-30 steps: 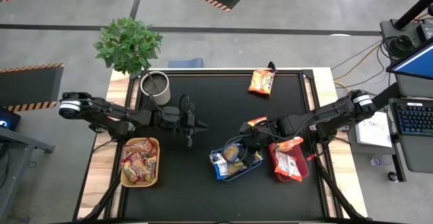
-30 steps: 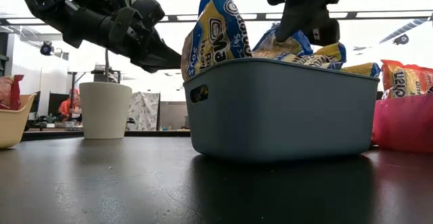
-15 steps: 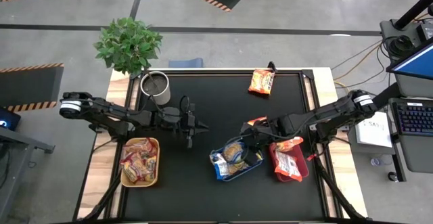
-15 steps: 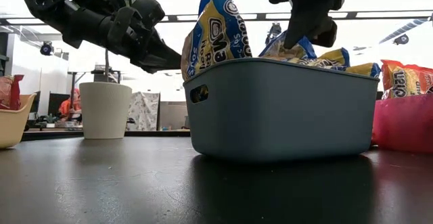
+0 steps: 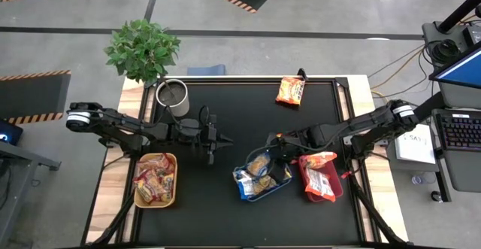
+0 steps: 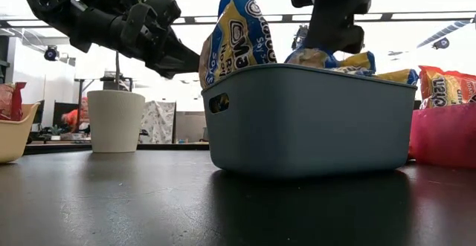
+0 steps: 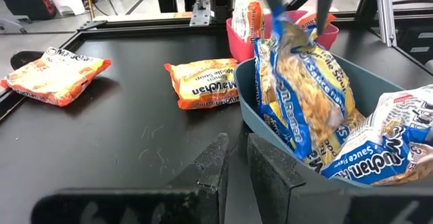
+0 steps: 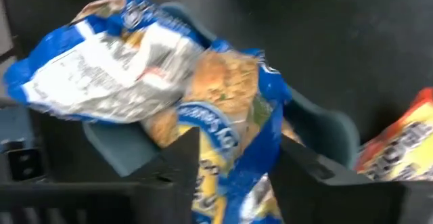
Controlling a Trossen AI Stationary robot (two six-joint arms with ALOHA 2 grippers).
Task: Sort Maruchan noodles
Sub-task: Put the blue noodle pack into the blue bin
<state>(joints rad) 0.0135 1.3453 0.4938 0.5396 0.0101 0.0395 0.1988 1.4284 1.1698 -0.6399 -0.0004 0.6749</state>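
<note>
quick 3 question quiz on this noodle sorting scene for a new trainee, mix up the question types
1. True or false: the yellow tray is empty.
2. Pick one. The right gripper hangs over: A the white cup, B the blue tray, C the yellow tray.
3. Count them: in the left wrist view, how many orange packets lie loose on the table, outside any tray?

Key: 1 false; 2 B; 3 two.
</note>
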